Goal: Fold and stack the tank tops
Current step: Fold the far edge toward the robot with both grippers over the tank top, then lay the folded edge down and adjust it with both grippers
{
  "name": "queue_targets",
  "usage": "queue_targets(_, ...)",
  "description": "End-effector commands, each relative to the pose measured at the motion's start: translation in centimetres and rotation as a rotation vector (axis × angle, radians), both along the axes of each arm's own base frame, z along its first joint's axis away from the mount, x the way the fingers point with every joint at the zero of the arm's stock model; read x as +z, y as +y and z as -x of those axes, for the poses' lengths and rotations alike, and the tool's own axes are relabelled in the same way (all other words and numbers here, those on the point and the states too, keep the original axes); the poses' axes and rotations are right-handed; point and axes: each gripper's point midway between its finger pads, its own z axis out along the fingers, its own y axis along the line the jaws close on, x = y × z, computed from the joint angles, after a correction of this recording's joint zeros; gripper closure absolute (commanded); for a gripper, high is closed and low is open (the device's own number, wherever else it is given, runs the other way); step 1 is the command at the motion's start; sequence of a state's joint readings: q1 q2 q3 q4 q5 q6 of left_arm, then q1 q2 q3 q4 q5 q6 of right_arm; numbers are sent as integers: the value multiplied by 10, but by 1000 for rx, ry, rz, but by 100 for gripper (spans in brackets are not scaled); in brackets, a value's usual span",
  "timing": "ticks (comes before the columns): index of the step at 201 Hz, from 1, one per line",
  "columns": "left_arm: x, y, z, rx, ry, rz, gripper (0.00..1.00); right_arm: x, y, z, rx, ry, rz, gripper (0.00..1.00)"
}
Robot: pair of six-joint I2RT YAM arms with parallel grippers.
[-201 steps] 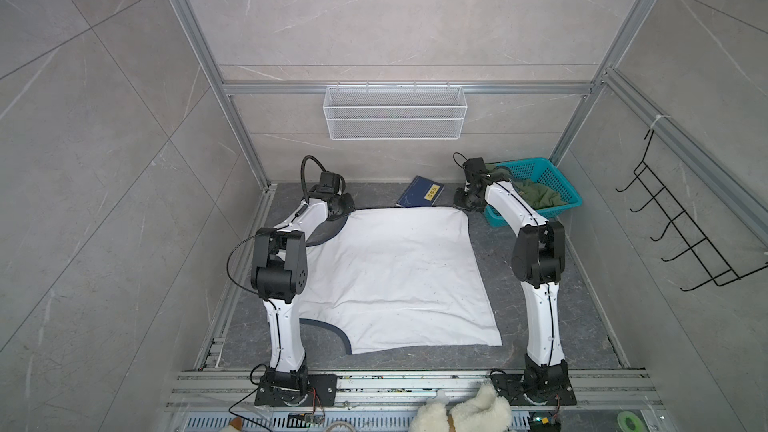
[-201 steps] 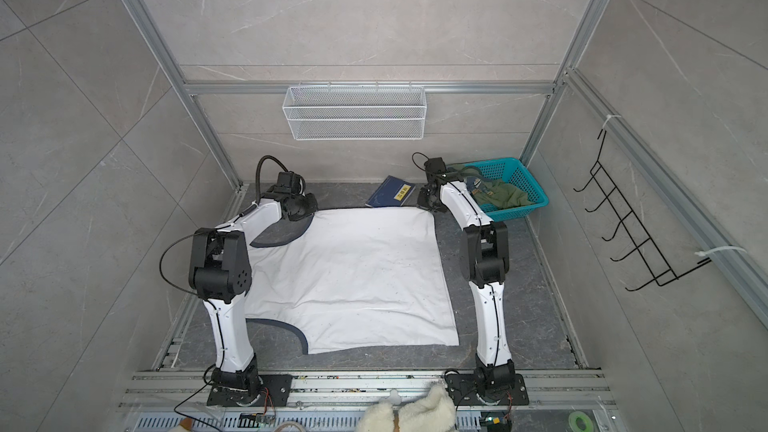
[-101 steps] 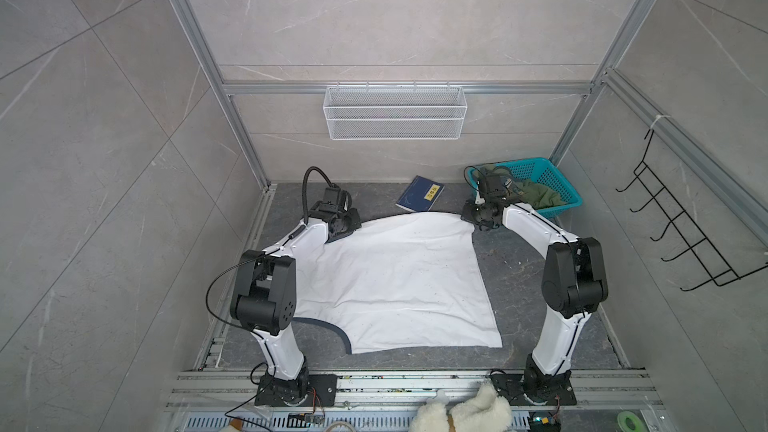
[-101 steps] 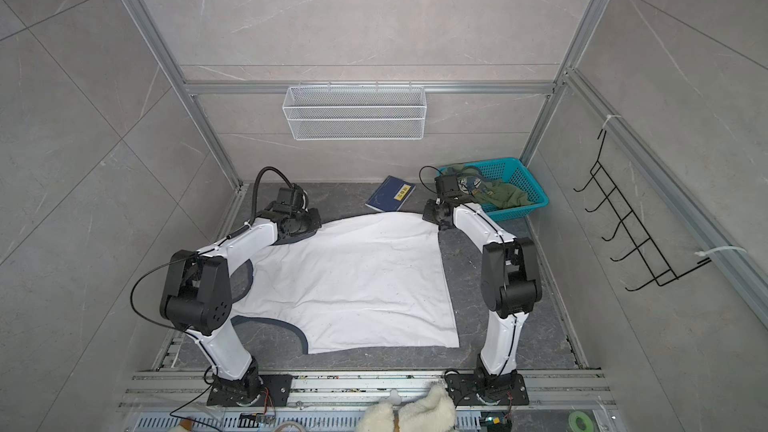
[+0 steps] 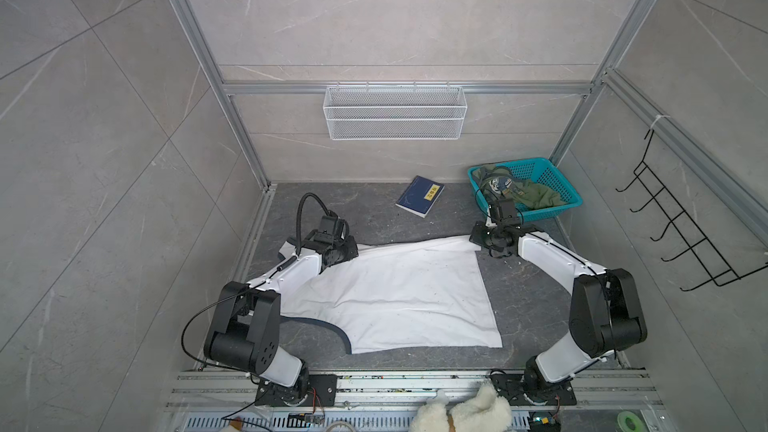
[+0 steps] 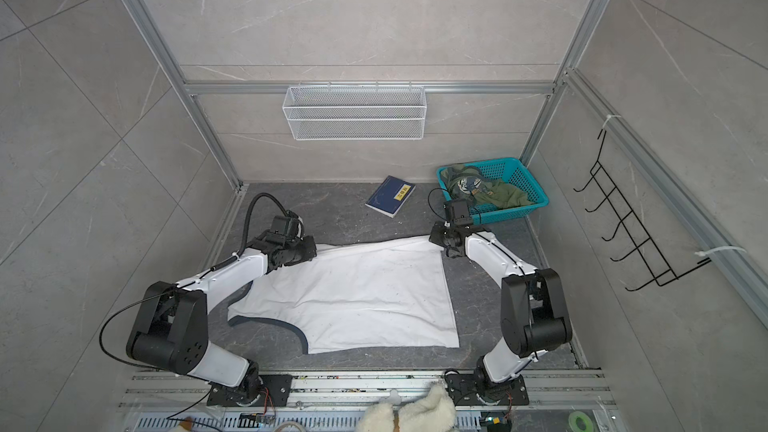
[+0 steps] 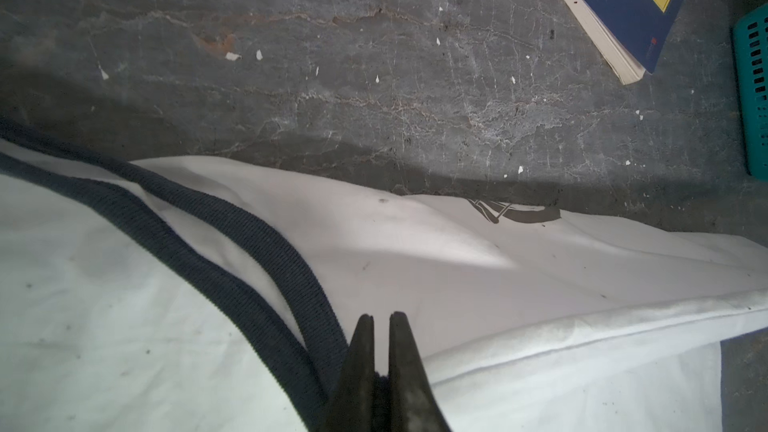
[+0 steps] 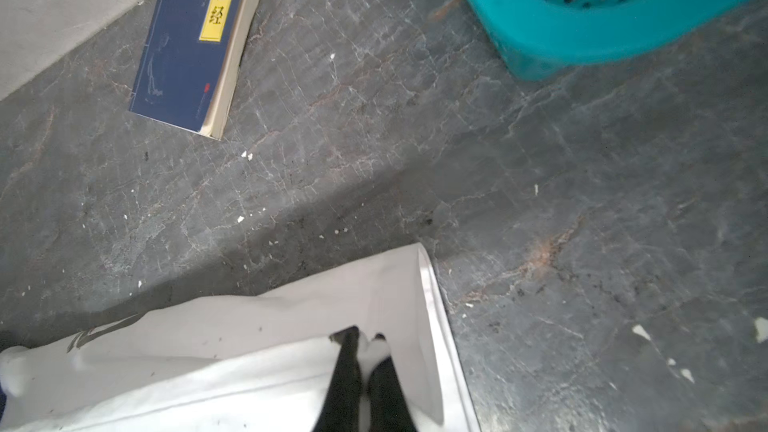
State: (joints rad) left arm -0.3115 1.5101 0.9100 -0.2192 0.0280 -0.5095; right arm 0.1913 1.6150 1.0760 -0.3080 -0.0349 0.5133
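Both top views look down from high up, arm bases [image 5: 295,390] at the bottom edge. Each wrist camera sits low, close over the white tank top [image 7: 457,268]; both catch the blue book [image 7: 615,2] and teal basket [image 8: 582,39].

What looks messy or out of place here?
A navy book lies crooked near the back wall, odd among clothes. The olive tank top sits crumpled in the teal basket, unfolded. White flecks litter the table.
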Motion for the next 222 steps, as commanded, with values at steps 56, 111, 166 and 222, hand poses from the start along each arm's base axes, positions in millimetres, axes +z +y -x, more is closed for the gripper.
queue_targets(56, -7, 1, 39, 59, -7, 35, 100, -23, -17, 34, -58, -1, 22, 100)
queue_targets(111, -27, 6, 63, 83, 43, 19, 97, -40, -19, 50, -82, 29, 2, 95)
queue_targets(166, -10, 0, 77, 60, 46, 58, 74, -16, -31, 57, -117, -7, 47, 63)
queue_targets(222, 37, -2, 72, 37, -37, 34, 55, 11, -17, 55, -57, -50, -7, 48)
